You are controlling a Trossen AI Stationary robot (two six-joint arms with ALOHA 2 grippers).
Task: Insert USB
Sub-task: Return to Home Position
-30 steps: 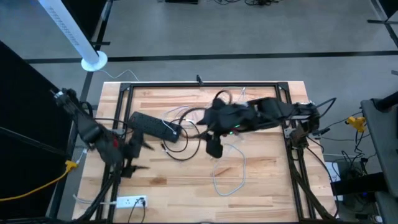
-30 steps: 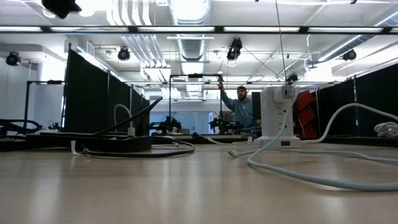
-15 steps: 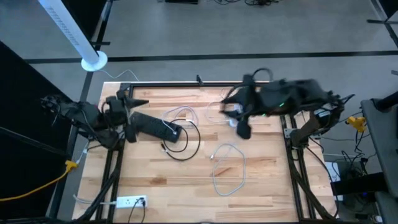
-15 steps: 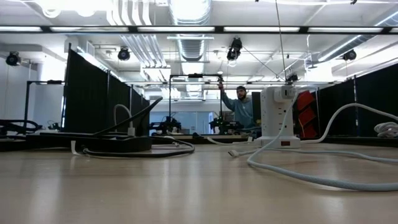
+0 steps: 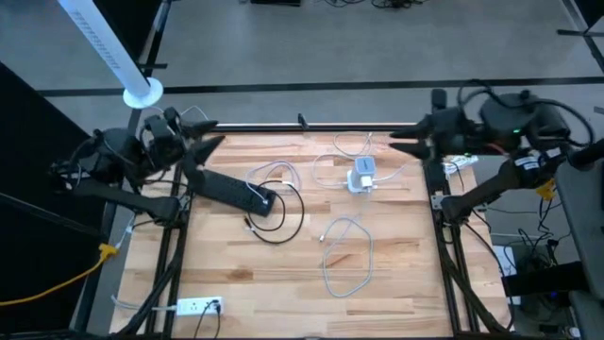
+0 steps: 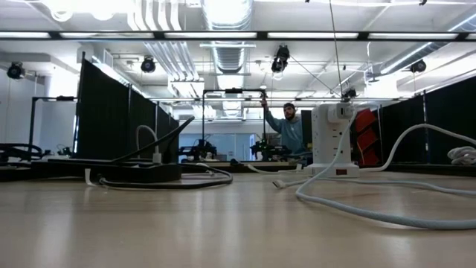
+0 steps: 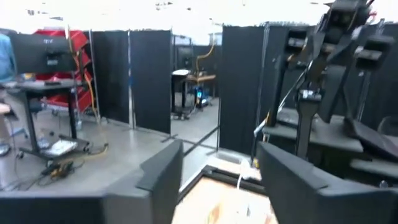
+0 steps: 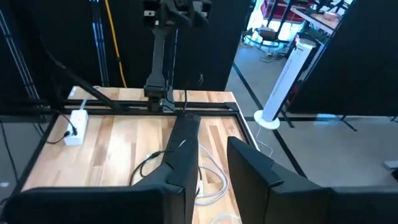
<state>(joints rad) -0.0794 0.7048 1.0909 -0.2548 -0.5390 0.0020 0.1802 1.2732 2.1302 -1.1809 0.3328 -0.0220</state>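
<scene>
A: From above, where is the USB gear found?
B: The white outlet cube (image 5: 363, 177) is seen toward the far edge of the table (image 5: 406, 274), with white leads run into it. The black power strip (image 5: 231, 192) is laid on the left, with a black cable (image 5: 283, 215) looped beside it. A white USB cable (image 5: 347, 253) is left loose nearer the front.

A: And the pincers?
B: The left pincer (image 5: 209, 135) is held over the far left corner and the right pincer (image 5: 401, 144) over the far right edge. Both are spread and nothing is gripped.

A: At table height?
B: No arm is seen there. The cube is shown upright on the right, with thick white lead curved before it. A person (image 6: 290, 126) is seen far behind.

A: The wrist views?
B: Parted fingers (image 7: 161, 177) are shown on the left wrist. The same is shown on the right, with a white power strip (image 8: 78, 118) and a tower fan (image 8: 283, 87) seen beyond.

A: How would the cable be handled?
B: It is judged light and limp, so the stiff plug shell would best be taken, not the cord. The cube may be slid by a push. The leads tangled round it would be in the way.
</scene>
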